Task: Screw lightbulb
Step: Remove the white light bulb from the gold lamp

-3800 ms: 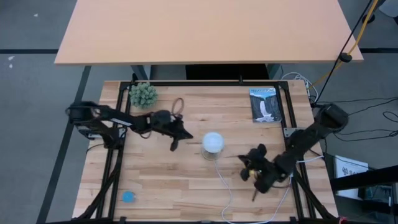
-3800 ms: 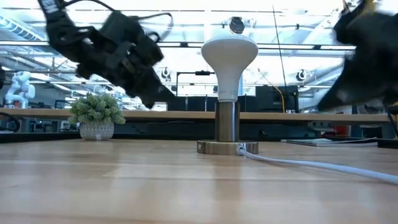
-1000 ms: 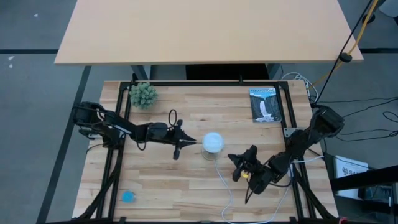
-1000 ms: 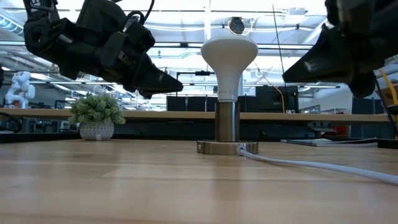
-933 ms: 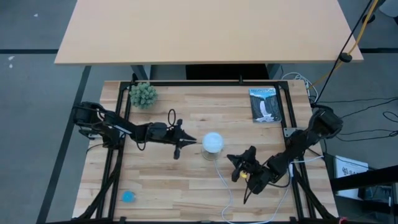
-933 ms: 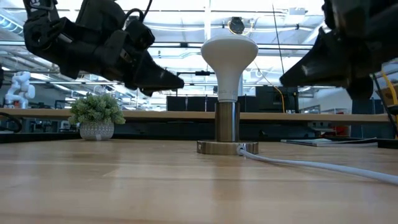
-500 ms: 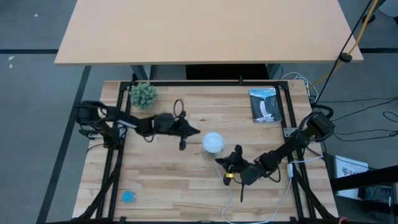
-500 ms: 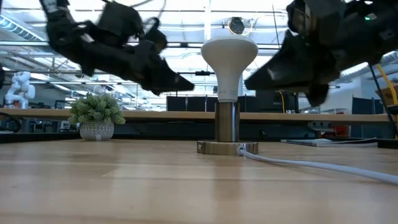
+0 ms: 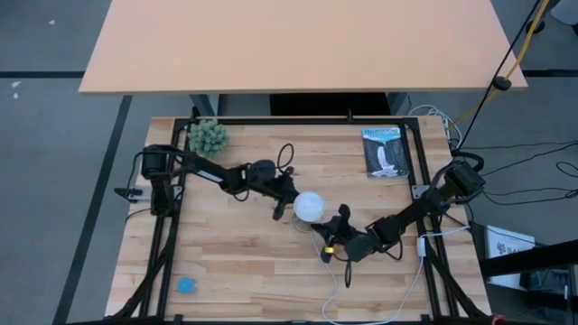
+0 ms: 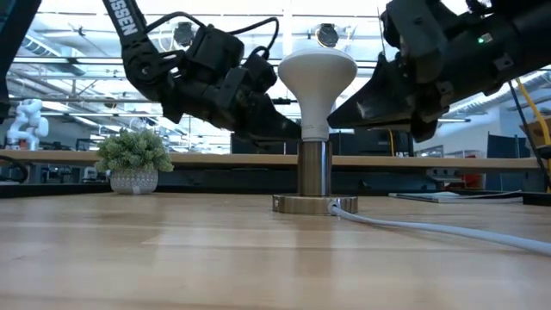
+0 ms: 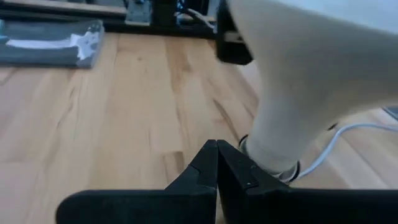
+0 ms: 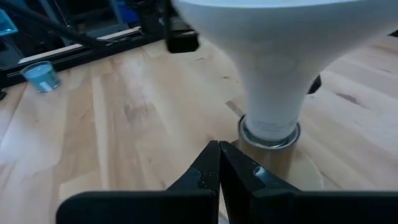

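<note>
**Both claws close in on the bulb's neck**

On my left, the left claw [image 9: 287,200] has swung in from out over the bare wood and now sits just beside the lightbulb [image 9: 310,207], its fingers pressed together with nothing between them. A second ago they were a little apart; now the left wrist view shows the two tips meeting in a single point aimed at the bulb's tapering neck. From table height that claw noses right up to the neck below the globe, and I can't tell whether it touches.

In the middle, the lightbulb stands upright in the socket [image 10: 315,175] on its round base, white cord [image 10: 430,226] trailing off across the table [image 9: 253,262].

On my right, the right claw [image 9: 335,229] has also come up close from farther down the table. It's pressed shut and empty too, pointing at the neck from the other side.

My read: neither claw grips the bulb, so no turning can happen yet. One claw must spread and take the neck or globe first.
</note>
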You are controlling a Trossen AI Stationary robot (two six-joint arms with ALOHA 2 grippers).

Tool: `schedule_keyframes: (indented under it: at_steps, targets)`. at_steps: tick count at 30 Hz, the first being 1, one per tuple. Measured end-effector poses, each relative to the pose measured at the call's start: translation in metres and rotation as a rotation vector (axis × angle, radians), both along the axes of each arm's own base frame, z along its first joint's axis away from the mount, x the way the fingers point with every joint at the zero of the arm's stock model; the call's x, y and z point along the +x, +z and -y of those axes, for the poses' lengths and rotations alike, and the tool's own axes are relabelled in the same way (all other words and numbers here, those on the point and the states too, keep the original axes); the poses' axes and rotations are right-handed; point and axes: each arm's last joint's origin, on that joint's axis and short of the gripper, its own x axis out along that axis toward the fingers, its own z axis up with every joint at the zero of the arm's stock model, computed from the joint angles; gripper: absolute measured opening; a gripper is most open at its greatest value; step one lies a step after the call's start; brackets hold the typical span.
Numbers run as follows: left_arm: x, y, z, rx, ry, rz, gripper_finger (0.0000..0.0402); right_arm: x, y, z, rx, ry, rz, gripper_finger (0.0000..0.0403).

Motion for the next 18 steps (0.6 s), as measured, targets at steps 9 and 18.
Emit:
schedule_keyframes:
  at_steps: [9, 18]
  targets:
    - [0.003, 0.004, 0.010, -0.002, -0.044, 0.021, 0.0000, 0.005, 0.000, 0.012, -0.016, -0.064, -0.002, 0.0000]
    - [0.003, 0.003, 0.019, 0.003, -0.054, 0.002, 0.0000, 0.007, -0.002, 0.021, -0.028, -0.121, -0.009, 0.0000]
